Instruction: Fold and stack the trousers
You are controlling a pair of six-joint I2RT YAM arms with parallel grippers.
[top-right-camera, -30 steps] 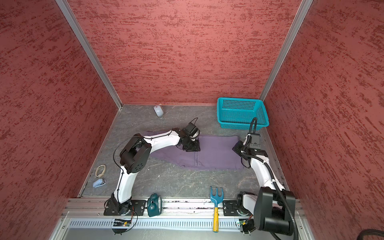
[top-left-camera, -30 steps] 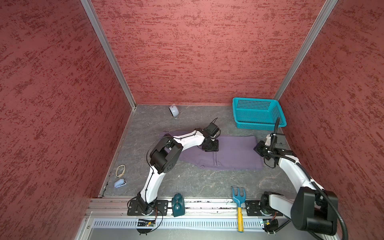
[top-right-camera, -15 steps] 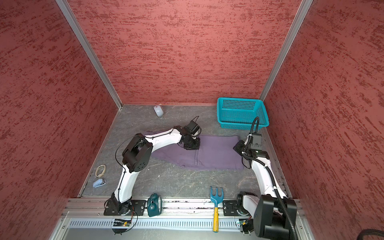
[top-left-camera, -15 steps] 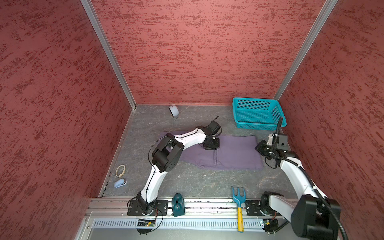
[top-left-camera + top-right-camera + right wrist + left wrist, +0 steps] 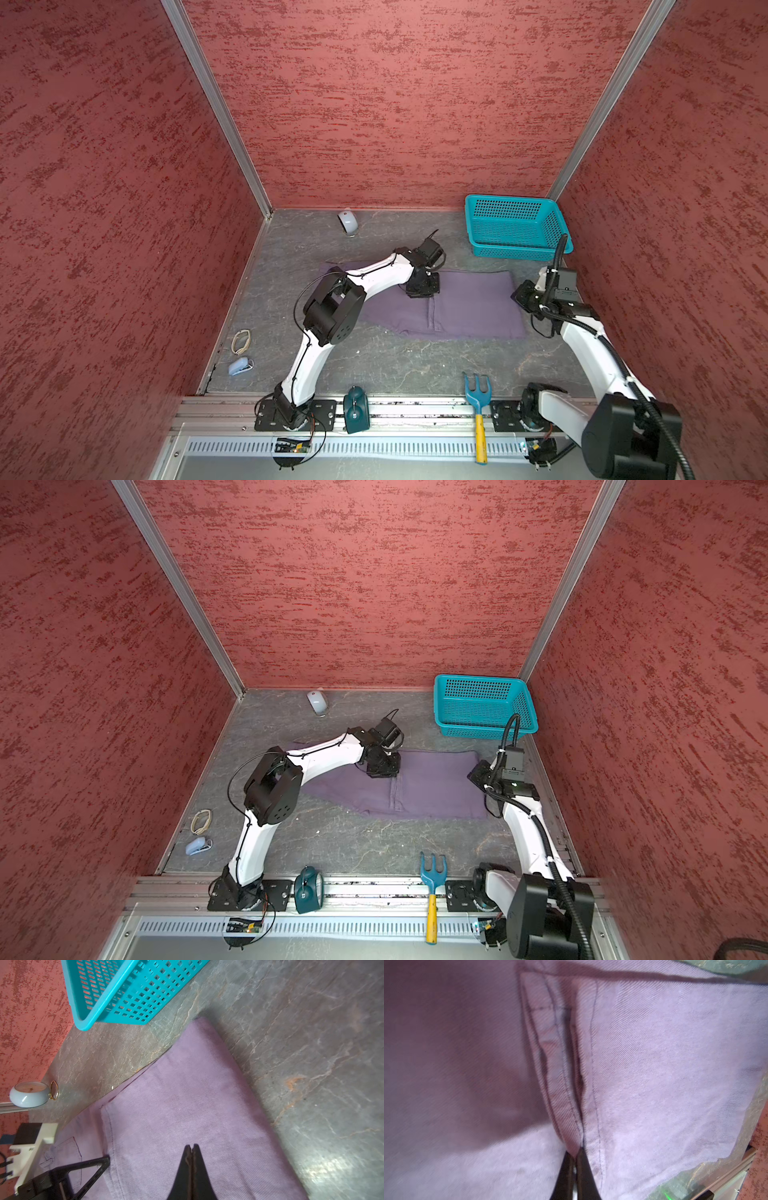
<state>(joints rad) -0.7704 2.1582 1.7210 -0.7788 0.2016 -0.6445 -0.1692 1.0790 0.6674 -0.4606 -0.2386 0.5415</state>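
The purple-grey trousers (image 5: 469, 307) (image 5: 436, 787) lie flat on the grey floor in both top views, one layer folded over another with a stitched seam across the middle. My left gripper (image 5: 422, 289) (image 5: 382, 771) is at their far edge near that seam. In the left wrist view it (image 5: 576, 1152) is shut on a small ridge of trousers (image 5: 654, 1064) cloth. My right gripper (image 5: 519, 297) (image 5: 476, 775) is at the trousers' right end. In the right wrist view it (image 5: 192, 1146) is shut over the cloth (image 5: 187, 1095) with nothing between its tips.
A teal basket (image 5: 515, 226) (image 5: 482, 704) (image 5: 124, 991) stands at the back right, just behind the trousers. A pale clock (image 5: 348, 221) sits by the back wall. A rubber band (image 5: 241, 340) and stapler (image 5: 240, 366) lie left. A teal clock (image 5: 356, 409) and rake (image 5: 478, 399) rest on the front rail.
My left gripper has closed on the cloth at the trousers' far edge. The right wrist has shifted slightly; its gripper stayed shut.
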